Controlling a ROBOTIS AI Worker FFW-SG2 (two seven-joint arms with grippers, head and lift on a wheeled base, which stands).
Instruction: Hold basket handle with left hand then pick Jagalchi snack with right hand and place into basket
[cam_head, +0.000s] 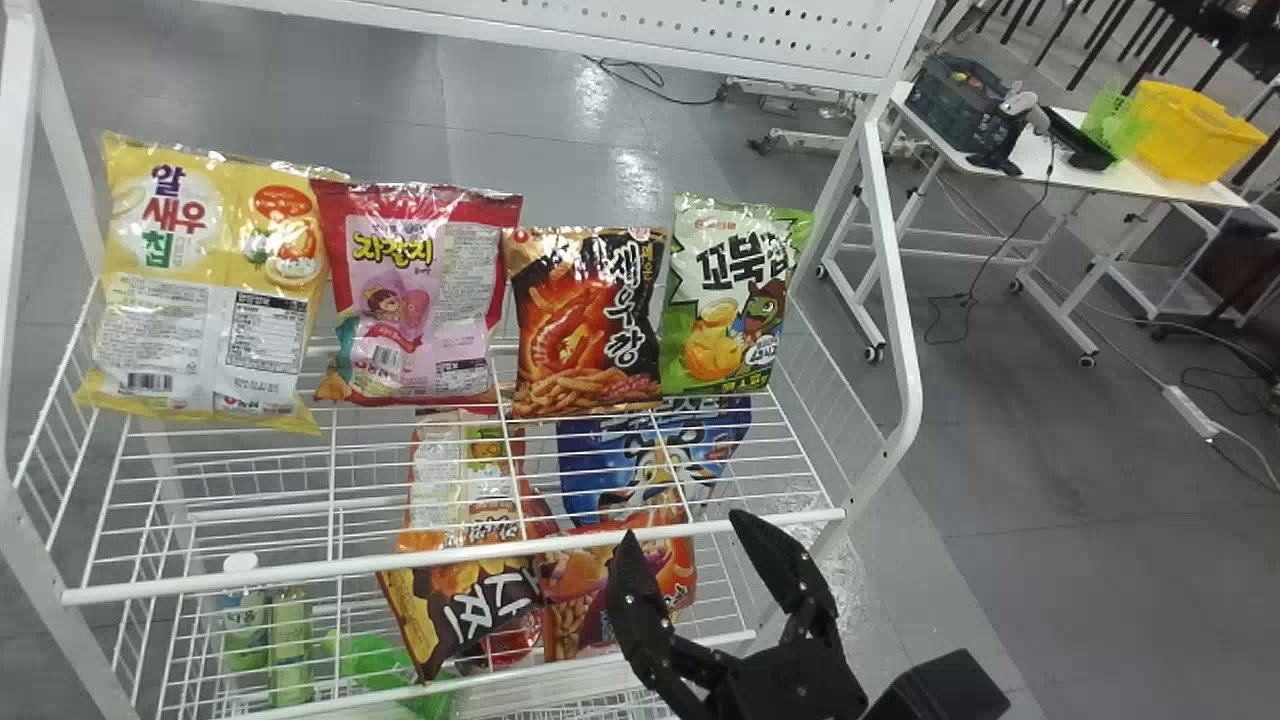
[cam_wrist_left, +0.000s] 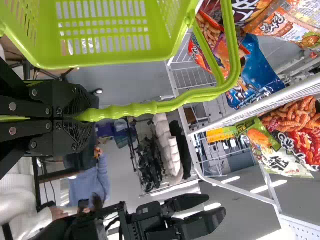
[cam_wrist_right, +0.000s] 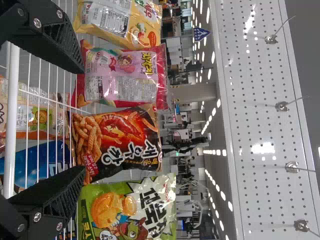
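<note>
While the left gripper (cam_wrist_left: 88, 117) clamps the basket handle (cam_wrist_left: 132, 110), the right gripper (cam_head: 685, 528) gapes wide, empty | Jagalchi bag (cam_head: 420, 290) on shelf (cam_head: 250, 577) between yellow bag (cam_head: 205, 290) and black bag (cam_head: 590, 320) | best centred leftward, then pinched, neighbours untouched

You have 4 snack bags standing on the rack's (cam_head: 450, 557) upper shelf: yellow bag (cam_head: 205, 290) at the far left, pink bag next to it, black bag (cam_head: 590, 320) right of centre, green bag (cam_head: 725, 300) just beside it. Below, you see a blue bag (cam_head: 600, 465) and 2 bottles (cam_head: 291, 640). Off to your right, a table (cam_head: 1032, 162) holds a dark crate (cam_head: 950, 105) and a yellow tub (cam_head: 1190, 135).
</note>
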